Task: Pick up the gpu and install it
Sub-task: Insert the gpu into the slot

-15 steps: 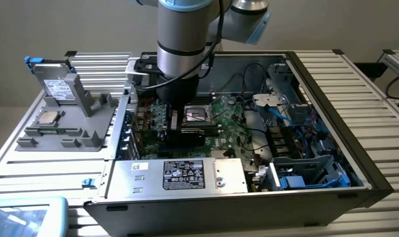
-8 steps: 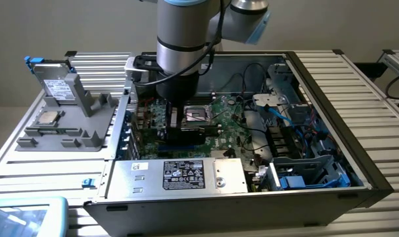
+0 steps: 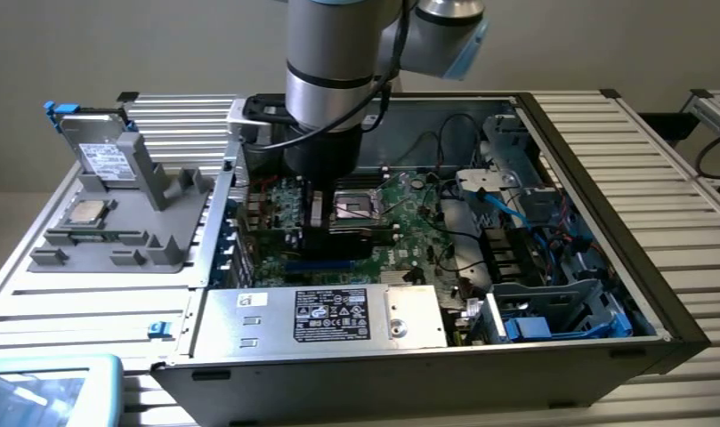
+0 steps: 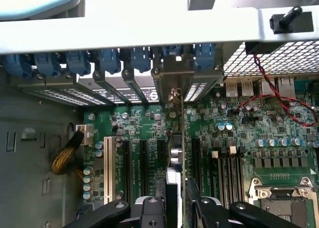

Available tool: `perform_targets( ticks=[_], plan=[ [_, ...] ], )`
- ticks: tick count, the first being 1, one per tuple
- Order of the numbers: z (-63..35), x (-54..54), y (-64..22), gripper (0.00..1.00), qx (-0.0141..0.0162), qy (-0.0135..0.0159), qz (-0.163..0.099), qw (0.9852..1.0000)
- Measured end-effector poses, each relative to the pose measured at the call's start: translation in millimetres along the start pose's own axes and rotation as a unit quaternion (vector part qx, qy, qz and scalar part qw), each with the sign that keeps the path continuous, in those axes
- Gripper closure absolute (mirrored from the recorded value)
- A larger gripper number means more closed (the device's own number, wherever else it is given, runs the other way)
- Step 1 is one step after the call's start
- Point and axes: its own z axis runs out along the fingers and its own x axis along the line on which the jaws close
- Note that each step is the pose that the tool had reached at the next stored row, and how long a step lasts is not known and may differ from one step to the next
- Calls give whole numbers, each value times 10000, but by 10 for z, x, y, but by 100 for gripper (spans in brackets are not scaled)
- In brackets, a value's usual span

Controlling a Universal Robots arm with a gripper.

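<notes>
The jaws are clamped on the thin green circuit-board gpu with silver metal end bracket [image 4: 174, 156]. It is held edge-on among the black expansion slots [image 4: 142, 163] inside the open grey metal computer case [image 3: 597, 133]. Judged step: insertion. Seating calls for the card edge square to its slot and the bracket aligned at the rear opening.

Soft, even light brightens the table [image 3: 644, 151], while the case [image 3: 455, 374] interior sits in shade.

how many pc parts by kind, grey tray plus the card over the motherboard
drive: 1
processor chip: 1
memory stick: 1
gpu: 1
total: 4
</notes>
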Motion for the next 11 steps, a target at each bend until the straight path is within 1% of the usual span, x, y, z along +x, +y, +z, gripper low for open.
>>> perform_targets(
  ticks=[5,8,11],
  plan=[
    [0,-1,-8,73,2,2,-21,10000],
    [0,-1,-10,73,4,13,-111,9999],
    [0,-1,-9,73,5,14,-113,9999]
  ],
)
